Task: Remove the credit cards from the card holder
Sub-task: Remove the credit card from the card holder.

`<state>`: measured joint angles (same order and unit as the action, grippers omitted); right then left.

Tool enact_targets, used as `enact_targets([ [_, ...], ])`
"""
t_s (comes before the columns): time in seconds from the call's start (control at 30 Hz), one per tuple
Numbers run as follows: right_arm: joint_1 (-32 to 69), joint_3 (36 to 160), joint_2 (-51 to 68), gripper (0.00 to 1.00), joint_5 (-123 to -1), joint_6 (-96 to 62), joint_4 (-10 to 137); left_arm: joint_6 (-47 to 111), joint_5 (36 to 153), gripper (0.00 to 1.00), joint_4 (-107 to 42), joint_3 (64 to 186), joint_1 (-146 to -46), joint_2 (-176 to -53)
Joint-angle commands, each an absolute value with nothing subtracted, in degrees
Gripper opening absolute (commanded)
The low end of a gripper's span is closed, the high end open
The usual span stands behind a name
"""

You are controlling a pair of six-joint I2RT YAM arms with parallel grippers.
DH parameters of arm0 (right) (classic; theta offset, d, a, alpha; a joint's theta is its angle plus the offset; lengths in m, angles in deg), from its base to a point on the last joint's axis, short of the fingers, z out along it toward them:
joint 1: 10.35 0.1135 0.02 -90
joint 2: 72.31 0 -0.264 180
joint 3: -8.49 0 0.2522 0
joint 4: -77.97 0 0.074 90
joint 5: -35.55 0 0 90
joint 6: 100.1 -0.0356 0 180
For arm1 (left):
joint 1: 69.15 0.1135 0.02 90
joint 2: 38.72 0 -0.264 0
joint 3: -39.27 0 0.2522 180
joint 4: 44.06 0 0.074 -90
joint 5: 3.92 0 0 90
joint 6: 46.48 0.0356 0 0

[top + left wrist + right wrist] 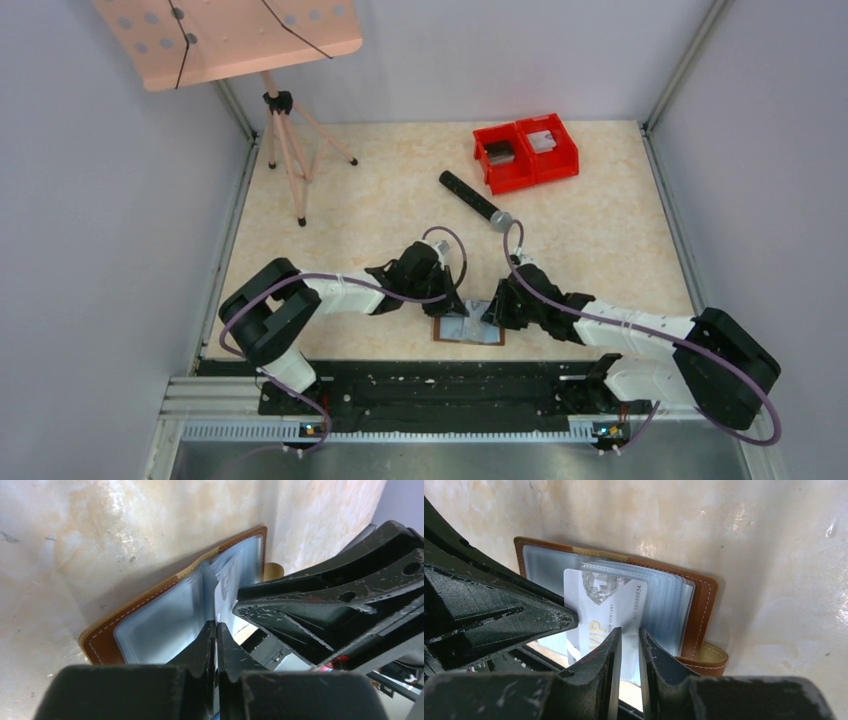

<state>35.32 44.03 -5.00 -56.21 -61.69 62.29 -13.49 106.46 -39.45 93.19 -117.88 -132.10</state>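
Observation:
The brown card holder (470, 328) lies open by the table's near edge, its grey-blue sleeves (671, 597) fanned up. A white credit card (599, 605) with "VIP" printed on it sticks part way out of a sleeve. My left gripper (216, 626) is shut on that card's edge, which shows as a thin strip between the jaws. In the right wrist view its tips (574, 617) meet the card's left edge. My right gripper (628, 630) is closed to a narrow gap over the card. The two grippers (462, 305) (492, 312) nearly touch over the holder.
Twin red bins (525, 150) stand at the back right. A black cylinder with a grey end (475, 200) lies mid-table behind the grippers. A wooden tripod stand (285, 140) is at the back left. The black base rail (430, 385) runs just below the holder.

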Motion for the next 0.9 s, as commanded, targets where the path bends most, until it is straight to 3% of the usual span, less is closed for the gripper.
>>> enact_targets([
  [0.0, 35.02, 42.54, -3.5, 0.19, -55.42, -61.51, 59.9, -14.95, 109.74, 0.0, -45.32, 92.52, -117.82, -131.66],
  [0.4, 34.93, 45.76, -3.12, 0.2, -55.16, -58.45, 58.93, -11.85, 105.22, 0.0, -38.33, 88.25, -113.14, -122.42],
  [0.87, 34.82, 55.58, -11.13, 0.27, -56.73, -41.62, 57.73, -3.19, 97.12, 0.0, -30.56, 87.56, -112.05, -107.67],
])
